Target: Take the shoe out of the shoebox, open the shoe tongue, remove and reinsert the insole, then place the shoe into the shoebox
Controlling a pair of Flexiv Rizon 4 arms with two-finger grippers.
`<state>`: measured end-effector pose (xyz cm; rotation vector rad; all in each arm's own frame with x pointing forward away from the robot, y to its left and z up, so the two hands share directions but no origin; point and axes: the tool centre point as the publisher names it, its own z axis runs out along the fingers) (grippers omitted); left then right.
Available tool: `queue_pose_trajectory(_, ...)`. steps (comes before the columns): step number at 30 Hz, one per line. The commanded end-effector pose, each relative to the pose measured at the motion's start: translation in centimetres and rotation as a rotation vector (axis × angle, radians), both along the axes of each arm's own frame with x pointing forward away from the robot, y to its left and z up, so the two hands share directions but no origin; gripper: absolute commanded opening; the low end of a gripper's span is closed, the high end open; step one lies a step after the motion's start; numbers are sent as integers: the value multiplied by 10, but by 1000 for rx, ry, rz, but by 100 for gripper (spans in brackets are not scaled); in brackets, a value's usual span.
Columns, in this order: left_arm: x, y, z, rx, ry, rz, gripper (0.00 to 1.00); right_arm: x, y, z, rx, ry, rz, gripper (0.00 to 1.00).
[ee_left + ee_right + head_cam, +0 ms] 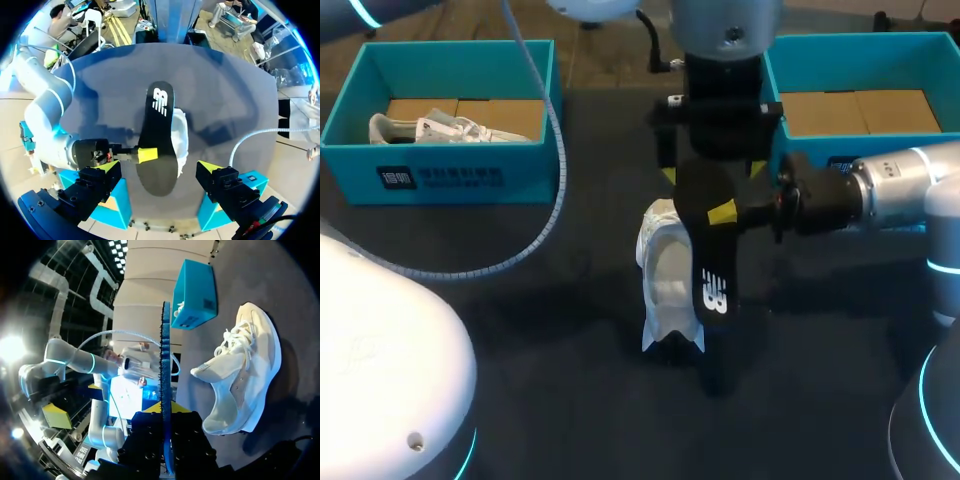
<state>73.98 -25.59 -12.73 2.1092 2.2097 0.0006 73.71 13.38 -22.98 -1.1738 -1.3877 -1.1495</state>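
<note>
The insole, pinched at one side between the right gripper's fingers, could slip and miss the shoe under it; the left gripper is wide open.

The white shoe is resting on the dark table near its middle, its laces hanging loose. The black insole, out of the shoe, is hanging just above it, while an open teal shoebox is sitting at the far right.

Left hand wide open, pointing down; right hand sideways, pinched on the insole.
</note>
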Motion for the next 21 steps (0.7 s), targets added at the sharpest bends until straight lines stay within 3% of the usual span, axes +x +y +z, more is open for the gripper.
queue_pose_trajectory(1, 2, 23, -5, -135, 5, -14, 100, -1, -2, 2, -5, 1, -1, 0)
queue_pose_trajectory(12, -5, 42, -11, -309, 56, -84, 100, -3, -5, 7, -18, 8, -3, 0)
queue_pose_trajectory(21, -7, 49, -14, -435, -4, -144, 100, -4, -7, 8, -20, 17, -4, 0)
